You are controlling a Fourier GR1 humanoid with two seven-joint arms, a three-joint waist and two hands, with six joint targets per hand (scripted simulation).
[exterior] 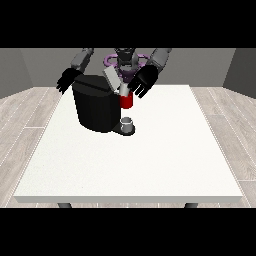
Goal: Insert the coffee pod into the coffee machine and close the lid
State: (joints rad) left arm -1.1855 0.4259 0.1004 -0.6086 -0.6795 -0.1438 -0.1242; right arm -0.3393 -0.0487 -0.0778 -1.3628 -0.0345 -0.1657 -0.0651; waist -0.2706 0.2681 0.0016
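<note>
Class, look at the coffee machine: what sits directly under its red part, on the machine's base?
Under the red thing at the machine, a small grey cup-shaped thing stands on the coffee machine base. Whether it holds anything, or is the pod, cannot be seen.

Soft, even light fills the scene, the white table [150,160] bright without glare, the black machine [95,107] beside the hand at the view's right [142,81] dark with faint shadow below.

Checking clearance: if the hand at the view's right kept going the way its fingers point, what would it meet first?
Probably the red thing at the machine, just below the hand; depth is unclear.
</note>
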